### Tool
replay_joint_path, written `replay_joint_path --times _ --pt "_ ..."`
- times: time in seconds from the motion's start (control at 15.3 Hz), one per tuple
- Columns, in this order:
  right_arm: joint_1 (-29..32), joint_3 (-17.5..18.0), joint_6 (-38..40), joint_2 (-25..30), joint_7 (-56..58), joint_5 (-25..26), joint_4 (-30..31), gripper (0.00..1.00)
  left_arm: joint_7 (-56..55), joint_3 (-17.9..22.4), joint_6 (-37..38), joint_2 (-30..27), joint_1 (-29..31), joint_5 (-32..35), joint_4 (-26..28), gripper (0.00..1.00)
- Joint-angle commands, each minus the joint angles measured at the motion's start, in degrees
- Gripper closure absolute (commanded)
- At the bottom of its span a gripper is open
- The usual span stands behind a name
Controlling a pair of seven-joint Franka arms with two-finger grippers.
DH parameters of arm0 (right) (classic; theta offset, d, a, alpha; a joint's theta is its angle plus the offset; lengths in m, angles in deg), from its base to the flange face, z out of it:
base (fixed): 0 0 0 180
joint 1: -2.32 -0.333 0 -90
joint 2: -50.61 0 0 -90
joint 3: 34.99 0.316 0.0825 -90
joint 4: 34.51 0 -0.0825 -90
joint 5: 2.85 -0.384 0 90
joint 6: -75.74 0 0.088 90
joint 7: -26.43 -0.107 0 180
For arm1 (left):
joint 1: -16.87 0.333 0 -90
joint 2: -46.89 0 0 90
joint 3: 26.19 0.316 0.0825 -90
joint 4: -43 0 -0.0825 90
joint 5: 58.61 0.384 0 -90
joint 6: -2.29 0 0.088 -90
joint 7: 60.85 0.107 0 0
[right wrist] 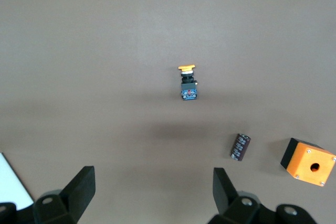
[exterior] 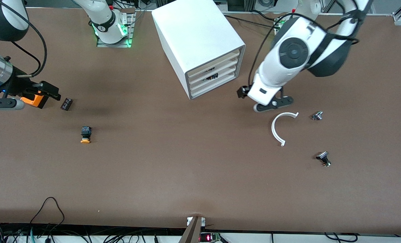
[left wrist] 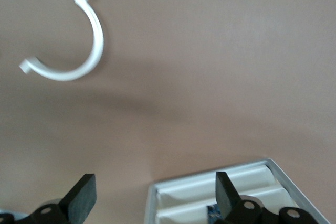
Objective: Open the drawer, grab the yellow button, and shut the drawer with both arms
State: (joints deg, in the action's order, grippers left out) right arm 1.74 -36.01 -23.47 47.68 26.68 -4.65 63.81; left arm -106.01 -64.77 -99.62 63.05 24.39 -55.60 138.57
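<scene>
The button [exterior: 85,135] [right wrist: 188,83], with an orange cap on a black body, lies on its side on the brown table toward the right arm's end. My right gripper [exterior: 47,92] [right wrist: 154,190] hangs open and empty over the orange box [exterior: 33,99], apart from the button. The white cabinet [exterior: 200,40] stands at the middle. Its drawers [exterior: 214,76] [left wrist: 210,195] sit pushed in. My left gripper [exterior: 262,102] [left wrist: 155,195] is open and empty, high over the table just in front of the drawer fronts, touching nothing.
A white C-shaped ring [exterior: 273,128] [left wrist: 94,45] lies beside the left gripper. Two small black-and-silver parts [exterior: 317,115] [exterior: 323,158] lie toward the left arm's end. A dark cylinder [exterior: 66,103] [right wrist: 241,146] rests between the orange box [right wrist: 308,162] and the button.
</scene>
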Motion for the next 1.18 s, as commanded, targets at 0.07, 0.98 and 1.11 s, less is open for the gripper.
replay_joint_path --times 0.07,0.98,1.11 --pt "1.02 1.28 6.47 -0.33 -0.42 1.10 -5.85 0.01 16.01 -0.18 5.14 -0.68 6.09 1.91 -6.70 0.00" --pt "0.94 3.12 7.10 -1.73 -0.68 3.83 -10.96 0.01 50.70 37.97 4.81 -16.06 -10.78 -2.66 -0.30 0.00" --pt "0.94 3.21 7.10 -1.82 -0.77 3.91 -11.13 0.01 51.30 38.05 2.96 -17.82 -10.60 -2.57 2.68 0.00"
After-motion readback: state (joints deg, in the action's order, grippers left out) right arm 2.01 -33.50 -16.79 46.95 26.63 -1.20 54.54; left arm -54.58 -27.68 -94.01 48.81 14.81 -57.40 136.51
